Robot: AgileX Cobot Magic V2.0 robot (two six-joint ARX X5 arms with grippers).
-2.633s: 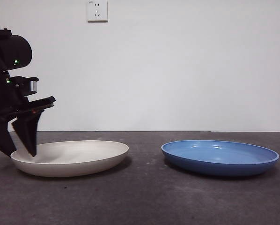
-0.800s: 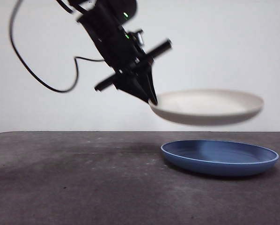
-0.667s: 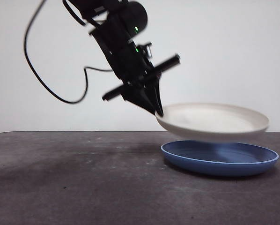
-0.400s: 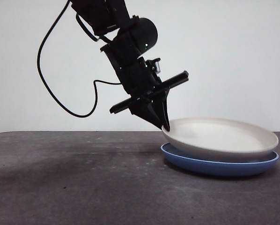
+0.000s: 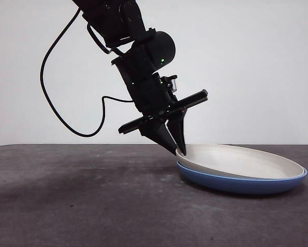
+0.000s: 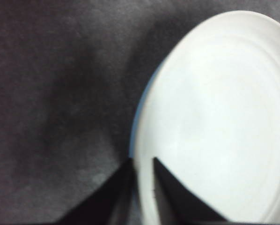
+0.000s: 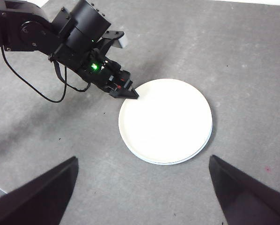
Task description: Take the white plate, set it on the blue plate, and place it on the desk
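my left gripper (image 5: 177, 149) pinches the rim of the white plate (image 5: 241, 160), nested in the blue plate (image 5: 236, 182) on the desk (image 5: 92, 206); pulling away while clamped could drag both. my right gripper (image 7: 142, 187), jaws apart, waits high above.

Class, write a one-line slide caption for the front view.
Left end effector grips the rim of the round cream-white plate, nested in the glossy blue plate on the dark grey desk.
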